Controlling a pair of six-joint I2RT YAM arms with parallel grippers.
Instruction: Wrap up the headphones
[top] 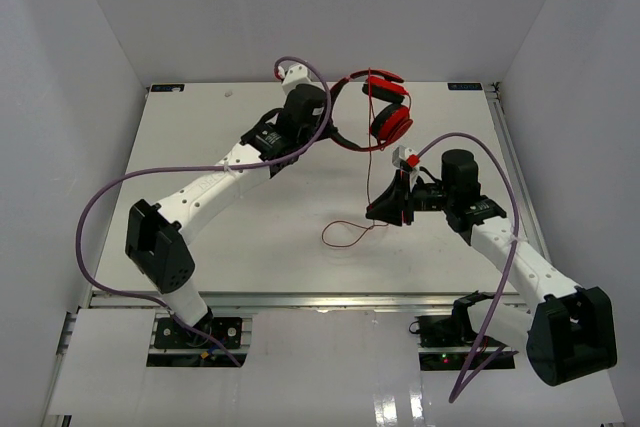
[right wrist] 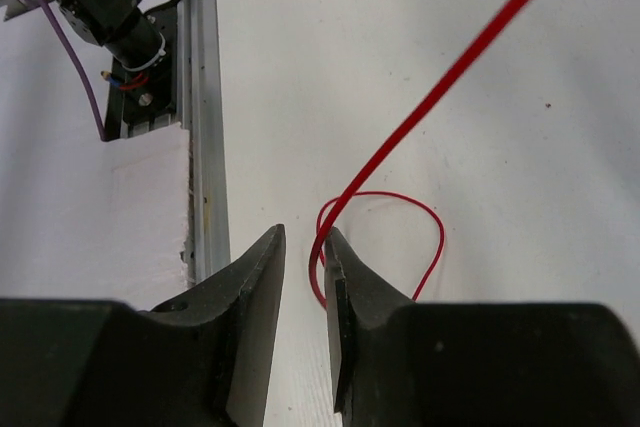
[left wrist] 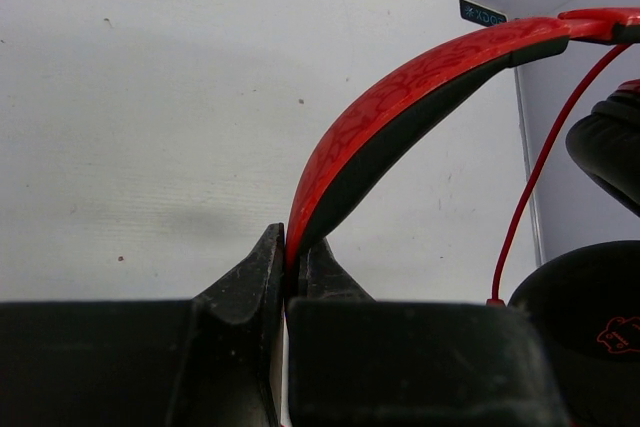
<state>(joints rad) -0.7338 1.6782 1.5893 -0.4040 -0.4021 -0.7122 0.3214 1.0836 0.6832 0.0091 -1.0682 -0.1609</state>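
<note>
The red headphones hang in the air at the back middle of the table, earcups to the right. My left gripper is shut on the headband, which rises from between my jaws; a black-padded earcup shows at the right. The thin red cord drops from the headphones to a loop on the table. My right gripper is well above the table, jaws a little apart, with the cord running between them against the right finger.
The table's front metal rail and an arm base mount lie left of my right gripper. Purple robot cables arc beside both arms. White walls close in the table on three sides.
</note>
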